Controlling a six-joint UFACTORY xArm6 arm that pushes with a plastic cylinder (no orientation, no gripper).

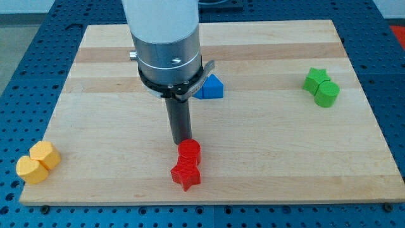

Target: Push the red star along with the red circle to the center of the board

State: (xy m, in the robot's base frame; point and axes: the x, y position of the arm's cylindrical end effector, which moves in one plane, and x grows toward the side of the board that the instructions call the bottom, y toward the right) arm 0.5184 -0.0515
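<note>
The red circle [189, 151] and the red star [185, 174] sit touching each other near the view's bottom, a little left of the middle, with the star just below the circle. My tip [182, 140] stands right at the circle's upper edge, touching or nearly touching it. The rod rises from there to the arm's grey and white body [168, 44].
A blue triangle block [211, 87] lies just right of the arm body. A green star [315, 78] and green cylinder [327, 94] sit together at the view's right. Two yellow blocks, a hexagon [45, 154] and a heart [30, 170], sit at the bottom left corner.
</note>
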